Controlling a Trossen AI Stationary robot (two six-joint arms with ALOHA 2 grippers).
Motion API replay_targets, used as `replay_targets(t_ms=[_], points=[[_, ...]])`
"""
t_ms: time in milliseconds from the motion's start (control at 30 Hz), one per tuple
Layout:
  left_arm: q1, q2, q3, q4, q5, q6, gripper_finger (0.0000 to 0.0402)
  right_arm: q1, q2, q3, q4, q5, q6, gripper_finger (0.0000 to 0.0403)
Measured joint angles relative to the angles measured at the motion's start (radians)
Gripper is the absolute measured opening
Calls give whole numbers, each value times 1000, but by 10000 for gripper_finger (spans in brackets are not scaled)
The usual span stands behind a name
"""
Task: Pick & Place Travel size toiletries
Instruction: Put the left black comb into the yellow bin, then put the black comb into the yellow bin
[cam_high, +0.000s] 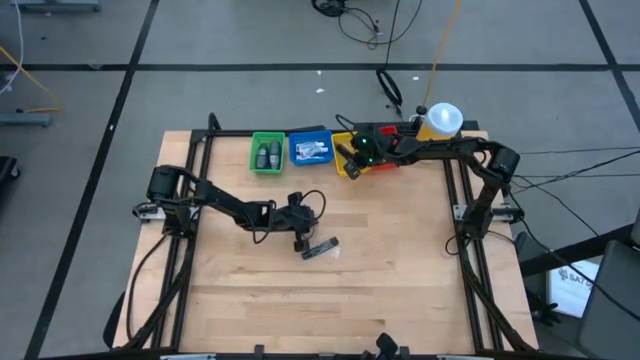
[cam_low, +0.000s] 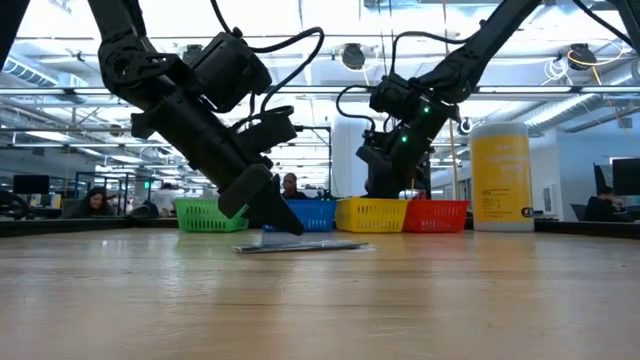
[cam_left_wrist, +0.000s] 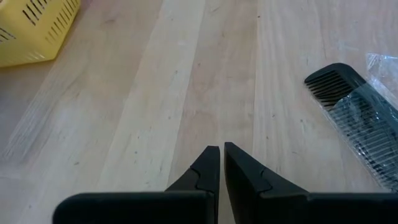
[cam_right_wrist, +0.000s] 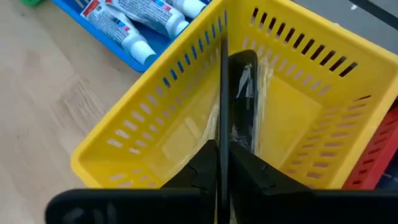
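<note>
Bins are lined along the table's far edge: a green bin (cam_high: 267, 153) holding dark bottles (cam_high: 267, 156), a blue bin (cam_high: 310, 149) holding white tubes (cam_right_wrist: 134, 18) with blue and red marks, a yellow bin (cam_right_wrist: 186, 118) and a red bin (cam_low: 435, 215). The right gripper (cam_right_wrist: 222, 163) is held over the yellow bin, its fingers pinched on a wrapped black comb (cam_right_wrist: 239, 93) standing inside it. The left gripper (cam_left_wrist: 221, 163) is closed on nothing, just beside another wrapped comb (cam_high: 320, 248) lying on the wooden table (cam_high: 400, 280). A big yellow bottle (cam_low: 500, 175) is seen beside the red bin. People are seated in the room behind.
</note>
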Motion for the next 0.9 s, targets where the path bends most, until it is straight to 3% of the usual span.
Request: replay_targets(t_ms=[200,533,767,900], points=[[0,0,0,1,0,-1,26,0,0,0,4,0,-24,52],[-1,-1,1,0,0,-3,26,26,-78,1,127,0,-113,158],[-10,-1,1,0,1,-3,26,205,-198,-36,144,-3,-189,182],[-29,-1,1,0,0,0,26,354,-209,-138,282,-4,-221,178]])
